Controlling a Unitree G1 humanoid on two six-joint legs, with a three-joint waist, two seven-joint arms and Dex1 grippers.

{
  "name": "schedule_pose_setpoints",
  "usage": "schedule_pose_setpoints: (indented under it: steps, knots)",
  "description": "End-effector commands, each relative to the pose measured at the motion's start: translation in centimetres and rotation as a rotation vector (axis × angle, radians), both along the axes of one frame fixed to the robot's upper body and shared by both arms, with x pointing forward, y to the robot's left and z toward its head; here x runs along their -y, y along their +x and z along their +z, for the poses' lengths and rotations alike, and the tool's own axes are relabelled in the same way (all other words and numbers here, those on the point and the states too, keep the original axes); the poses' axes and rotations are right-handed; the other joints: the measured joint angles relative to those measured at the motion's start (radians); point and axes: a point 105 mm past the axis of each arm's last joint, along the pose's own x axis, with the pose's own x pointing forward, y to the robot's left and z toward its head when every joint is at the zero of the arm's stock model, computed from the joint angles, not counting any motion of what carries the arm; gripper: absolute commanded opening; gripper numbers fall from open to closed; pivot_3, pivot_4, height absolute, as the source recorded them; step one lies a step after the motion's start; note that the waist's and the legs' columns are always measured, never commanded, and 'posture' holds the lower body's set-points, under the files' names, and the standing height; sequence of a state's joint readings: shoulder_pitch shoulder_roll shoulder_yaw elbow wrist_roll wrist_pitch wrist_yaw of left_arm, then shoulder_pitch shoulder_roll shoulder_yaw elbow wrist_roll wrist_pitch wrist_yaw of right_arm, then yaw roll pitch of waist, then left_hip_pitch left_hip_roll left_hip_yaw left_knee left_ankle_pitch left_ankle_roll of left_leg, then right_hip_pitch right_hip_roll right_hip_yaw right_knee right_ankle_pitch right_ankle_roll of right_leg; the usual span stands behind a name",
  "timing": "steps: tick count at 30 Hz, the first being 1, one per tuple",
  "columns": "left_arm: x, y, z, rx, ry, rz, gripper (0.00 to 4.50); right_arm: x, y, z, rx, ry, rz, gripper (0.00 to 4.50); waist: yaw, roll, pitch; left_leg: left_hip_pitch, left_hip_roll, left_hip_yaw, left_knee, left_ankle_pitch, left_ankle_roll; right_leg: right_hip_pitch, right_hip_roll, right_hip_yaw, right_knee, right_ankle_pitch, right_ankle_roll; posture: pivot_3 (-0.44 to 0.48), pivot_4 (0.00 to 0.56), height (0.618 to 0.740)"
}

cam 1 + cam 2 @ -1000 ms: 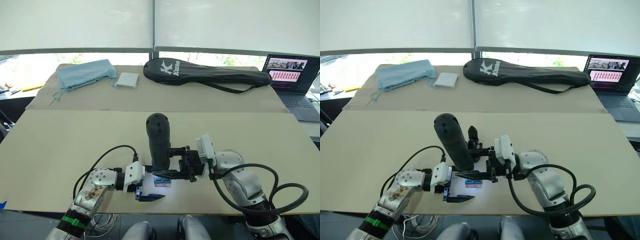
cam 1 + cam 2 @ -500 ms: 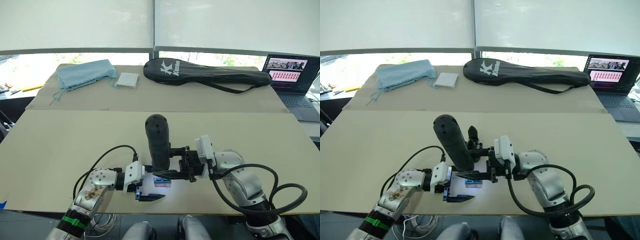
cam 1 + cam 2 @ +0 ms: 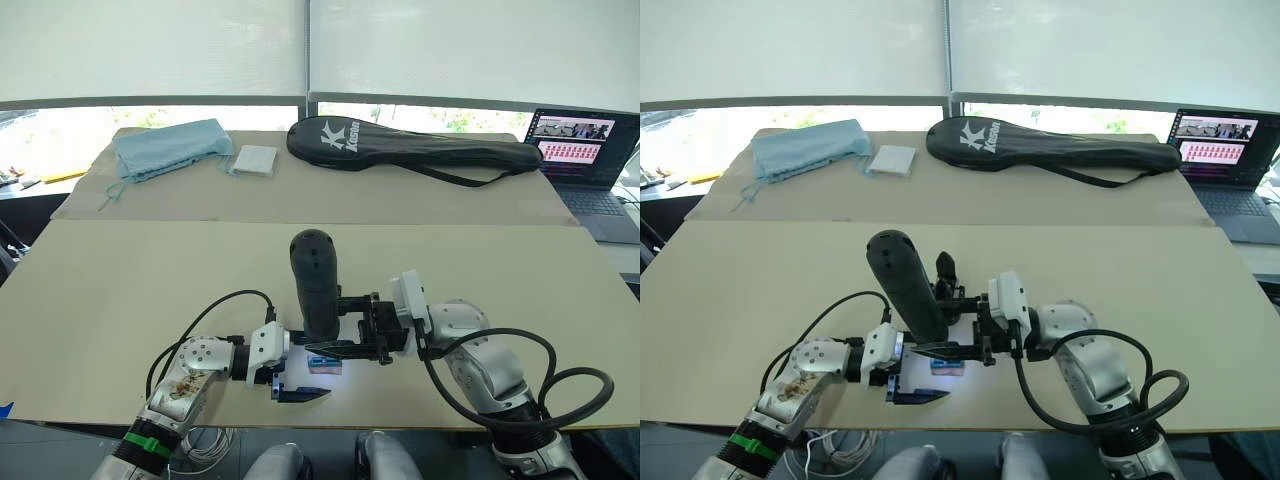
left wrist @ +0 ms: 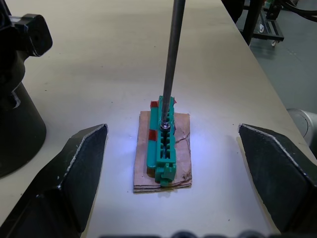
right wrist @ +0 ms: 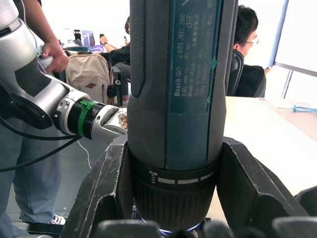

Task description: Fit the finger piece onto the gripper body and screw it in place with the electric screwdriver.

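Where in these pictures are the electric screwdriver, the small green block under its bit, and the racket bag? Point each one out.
electric screwdriver (image 3: 315, 285): left eye view, on its thick black body.
green block (image 4: 163, 146): left wrist view, on its ridged top below the bit.
racket bag (image 3: 400, 147): left eye view, on its wide middle.

On the far table lie a blue cloth (image 3: 168, 147) at left, a white square pad (image 3: 256, 160) beside it, a long black racket bag (image 3: 410, 146), and an open laptop (image 3: 588, 165) at far right.
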State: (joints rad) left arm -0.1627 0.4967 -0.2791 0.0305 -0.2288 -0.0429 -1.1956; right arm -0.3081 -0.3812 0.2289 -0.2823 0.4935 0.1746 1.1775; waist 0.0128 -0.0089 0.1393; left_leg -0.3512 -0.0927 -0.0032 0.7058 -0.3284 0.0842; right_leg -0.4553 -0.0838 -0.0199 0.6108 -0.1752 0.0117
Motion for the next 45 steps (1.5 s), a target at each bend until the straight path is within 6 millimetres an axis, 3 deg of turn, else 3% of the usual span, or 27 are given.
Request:
schedule_pose_setpoints:
  steps: [1,45]
  knots:
    - [0.0,-0.4,-1.6,-0.073,0.032,0.012,4.46,-0.1,-0.4,1.4,0.059,0.049,0.017,1.92,0.000,0.000,0.000,0.000,0.000,0.000,0.000,0.000,0.000,0.000,0.000,0.000,0.000,0.000,0.000,0.000,0.150,0.740]
    - [0.1,-0.5,-1.6,-0.087,0.032,0.023,4.46,-0.8,-0.1,0.4,0.044,-0.005,0.026,1.92,0.000,0.000,0.000,0.001,0.000,0.000,0.000,0.000,0.000,0.001,0.000,0.000,0.000,0.000,0.000,0.000,0.150,0.740]
